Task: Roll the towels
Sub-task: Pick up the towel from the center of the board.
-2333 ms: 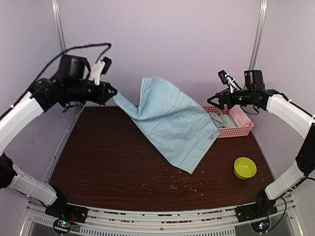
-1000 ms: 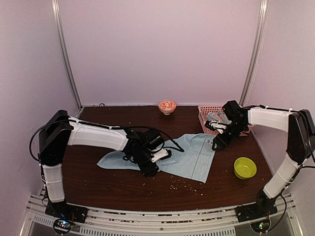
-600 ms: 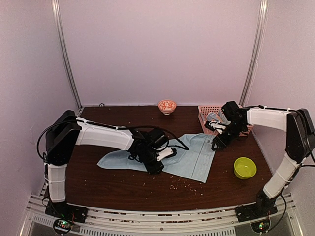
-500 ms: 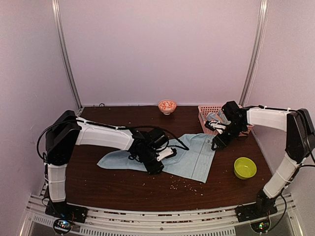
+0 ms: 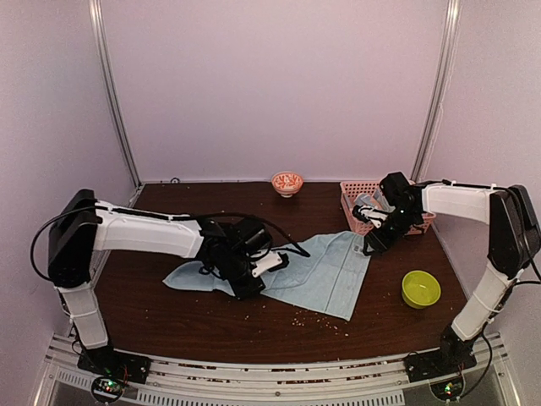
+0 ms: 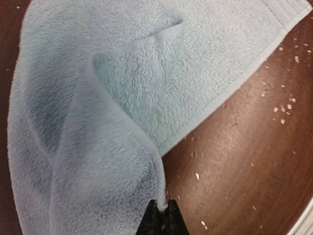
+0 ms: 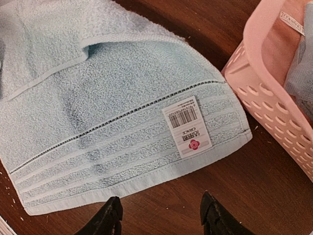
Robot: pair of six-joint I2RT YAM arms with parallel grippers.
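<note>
On the tabletop (image 5: pixel 169 321), soft, light, floppy towel (image 5: pixel 325 271); best held by corners. Left fingers (image 6: pixel 151 225) pinching its edge, right fingers (image 7: pixel 106 218) spread.

Plain setup: pale lilac walls (image 5: pixel 279 85) all round, thin metal posts (image 5: pixel 114 93) at 10 and 2 o'clock. Dark brown wood table (image 5: pixel 169 313), crumbs (image 5: pixel 308 318) scattered toward 6, slotted metal rail (image 5: pixel 254 374) along its near edge. Soft, even light.

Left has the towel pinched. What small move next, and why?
Probably lower the right gripper onto the towel hem and close: its jaws hang open just off the labelled end, while the left gripper is shut on a folded edge.
</note>
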